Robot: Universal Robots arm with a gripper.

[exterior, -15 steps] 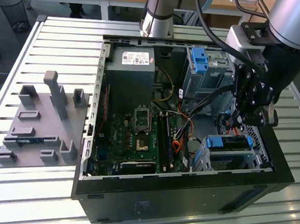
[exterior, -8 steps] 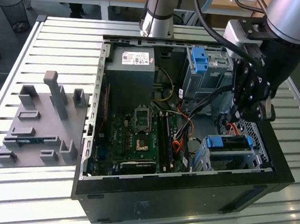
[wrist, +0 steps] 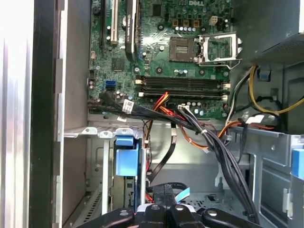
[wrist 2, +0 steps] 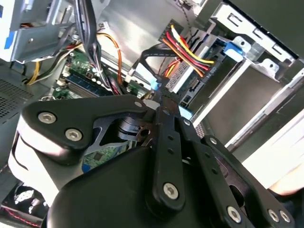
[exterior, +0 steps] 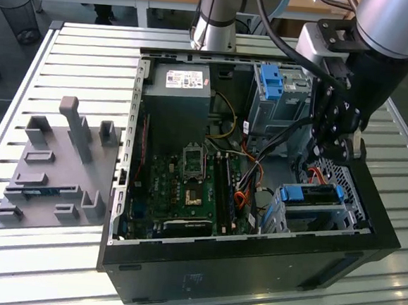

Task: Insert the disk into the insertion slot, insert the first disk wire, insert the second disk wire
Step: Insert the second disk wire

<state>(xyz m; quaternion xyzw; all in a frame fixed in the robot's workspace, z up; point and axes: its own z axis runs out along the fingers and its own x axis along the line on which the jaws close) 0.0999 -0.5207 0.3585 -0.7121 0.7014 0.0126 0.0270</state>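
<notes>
We're right on the gripper (wrist: 164, 205) in the first wrist view: fingers pinched almost together on a black wire plug (wrist: 163, 191). Just below it, the disk (exterior: 312, 194) sits inside the slot (exterior: 305, 218). Farther back lies the green motherboard (exterior: 187, 186).

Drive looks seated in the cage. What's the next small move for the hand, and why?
Likely ease the hand toward the back of the drive. It already sits in its cage, a red-yellow wire bundle reaches its back, and the hand seems shut on a black cable with a blue plug, just short of the drive.
</notes>
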